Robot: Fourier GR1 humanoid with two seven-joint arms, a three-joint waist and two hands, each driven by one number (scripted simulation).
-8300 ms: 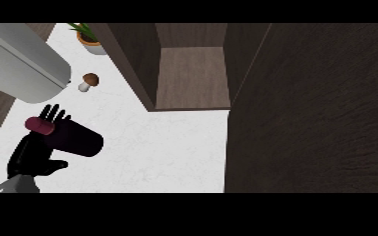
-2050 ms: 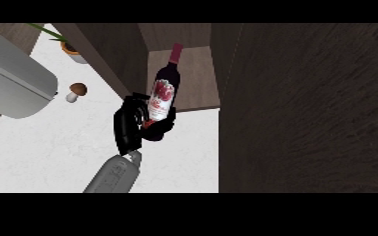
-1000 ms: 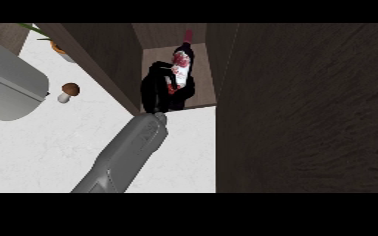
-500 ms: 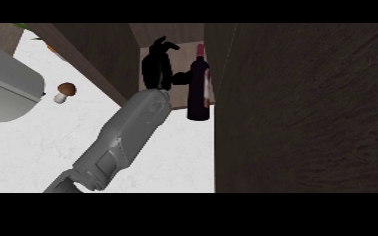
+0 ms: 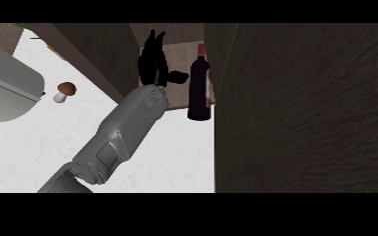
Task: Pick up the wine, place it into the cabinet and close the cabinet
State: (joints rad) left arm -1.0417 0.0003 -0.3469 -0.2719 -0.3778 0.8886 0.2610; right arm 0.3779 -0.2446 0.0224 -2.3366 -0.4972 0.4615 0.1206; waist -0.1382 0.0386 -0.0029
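Cabinet shelf | wine upright, label unreadable | left hand splayed alongside

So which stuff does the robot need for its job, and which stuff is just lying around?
For the job:
- wine bottle, upright at the cabinet's opening
- cabinet, with its door not yet shut
- left robot hand, open beside the bottle

Just lying about:
- mushroom on the white counter
- grey rounded thing at the left edge

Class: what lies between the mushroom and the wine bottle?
In the head view, the cabinet's dark side wall, then the open left hand and its grey forearm, stand between the mushroom and the wine bottle.
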